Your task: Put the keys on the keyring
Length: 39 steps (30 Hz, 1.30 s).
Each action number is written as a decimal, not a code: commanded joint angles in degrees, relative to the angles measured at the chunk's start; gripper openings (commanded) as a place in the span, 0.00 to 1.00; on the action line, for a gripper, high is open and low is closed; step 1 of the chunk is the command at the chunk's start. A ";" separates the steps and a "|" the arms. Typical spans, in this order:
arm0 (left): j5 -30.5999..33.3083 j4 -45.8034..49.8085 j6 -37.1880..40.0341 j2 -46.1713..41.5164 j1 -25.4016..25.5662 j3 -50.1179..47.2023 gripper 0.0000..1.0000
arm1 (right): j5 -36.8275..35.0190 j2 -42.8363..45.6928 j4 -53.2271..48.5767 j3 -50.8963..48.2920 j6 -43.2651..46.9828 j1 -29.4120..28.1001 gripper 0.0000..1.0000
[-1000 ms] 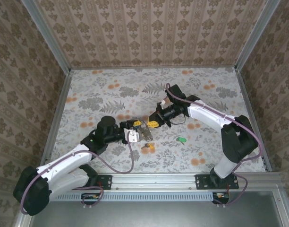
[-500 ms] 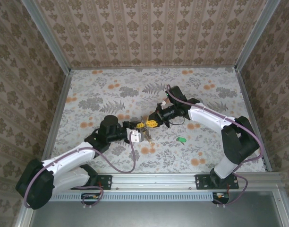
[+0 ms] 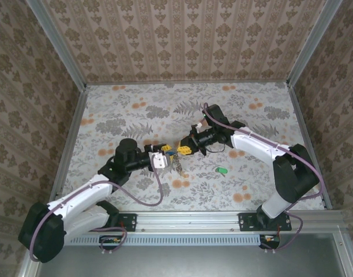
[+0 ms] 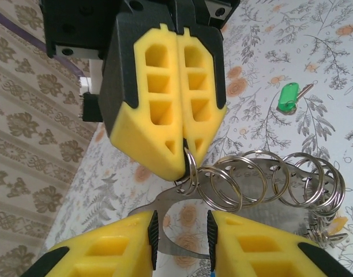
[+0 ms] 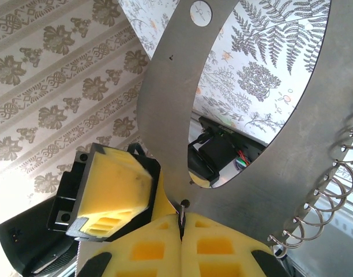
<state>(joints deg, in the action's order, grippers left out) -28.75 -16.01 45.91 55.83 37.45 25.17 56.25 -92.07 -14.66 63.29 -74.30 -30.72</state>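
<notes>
Right fingers (image 4: 175, 151) pinched shut on keyring (image 5: 165, 86), held above table (image 3: 251, 104). Left fingers (image 4: 139, 239) gapped around its plate, grip unclear from here. Green key (image 4: 289, 97) lies on table, well apart: confirm left hold before right releases.

Top camera looks down from behind; 2 wrist cameras face each other closely, sharing the keyring (image 5: 165, 115).

The keyring (image 5: 171, 92) is a flat grey metal loop carrying a row of wire split rings, held upright off the table (image 3: 124, 115). A green-headed key (image 4: 290, 97) lies flat, well apart.
</notes>
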 commanded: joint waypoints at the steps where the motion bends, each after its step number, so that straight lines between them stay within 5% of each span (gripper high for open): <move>1: -3.17 0.59 -1.87 -0.20 -0.54 2.16 0.33 | 1.84 2.07 2.46 -0.70 -2.98 -0.48 0.00; 15: -6.33 -1.03 -3.81 1.38 -2.23 3.05 0.30 | 1.06 2.60 9.64 -2.81 -7.96 -1.57 0.00; 34: -1.44 -3.28 -2.84 2.94 0.34 2.53 0.24 | -0.70 2.86 17.51 -4.55 -15.52 -2.15 0.00; 39: 1.28 -4.06 -3.95 3.66 0.69 2.52 0.10 | -0.95 3.13 19.64 -5.18 -17.53 -2.50 0.00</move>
<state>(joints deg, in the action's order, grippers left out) -28.40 -17.82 42.87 58.78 37.15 26.68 54.30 -91.44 0.34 58.37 -88.12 -32.03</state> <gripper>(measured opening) 0.125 0.058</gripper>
